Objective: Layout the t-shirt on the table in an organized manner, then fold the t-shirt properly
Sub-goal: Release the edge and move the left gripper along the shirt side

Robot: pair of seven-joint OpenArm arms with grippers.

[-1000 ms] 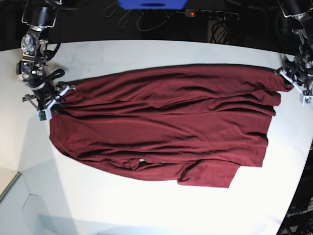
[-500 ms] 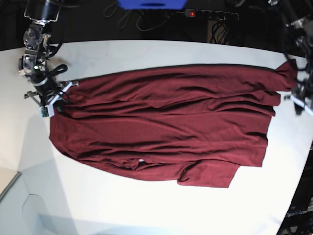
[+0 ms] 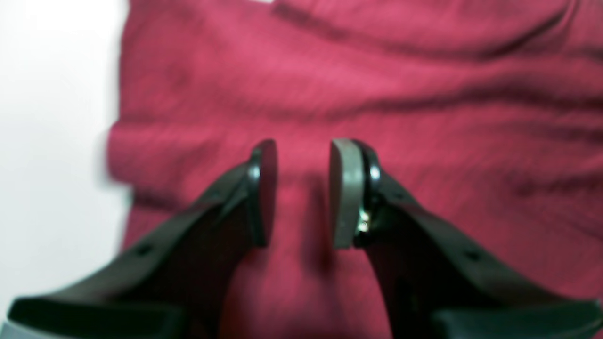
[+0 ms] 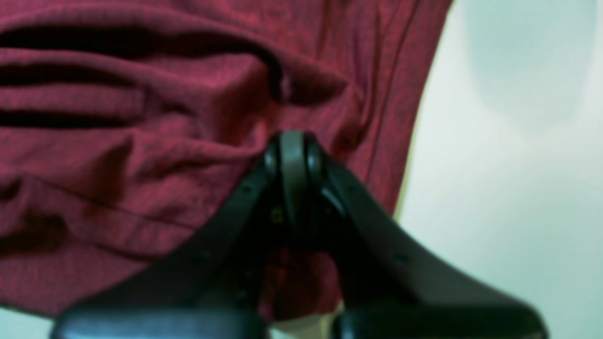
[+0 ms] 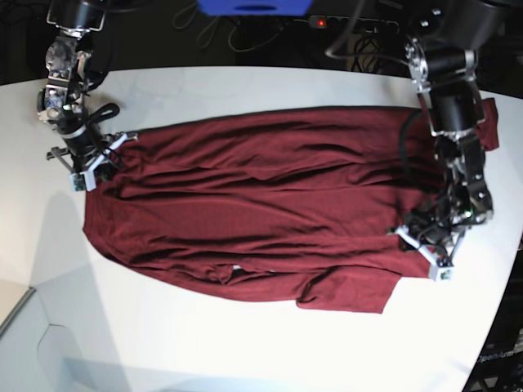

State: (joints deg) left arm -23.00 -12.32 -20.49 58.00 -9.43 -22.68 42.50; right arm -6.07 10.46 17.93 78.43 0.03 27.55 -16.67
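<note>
The white bench (image 5: 245,351) carries a maroon t-shirt (image 5: 270,204) spread flat and wrinkled across its middle, bare surface showing all around the t-shirt.

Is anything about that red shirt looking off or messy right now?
Yes. The t-shirt lies spread on the table but heavily wrinkled, with long creases across it, and its near edge is folded over in an uneven flap.

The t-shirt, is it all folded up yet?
Not yet. The t-shirt is spread across the table but wrinkly, with no fold made. The right tool is shut, pinching one end of the cloth; the left tool hangs open over the other end. Smoothing and all the folding are left.
</note>
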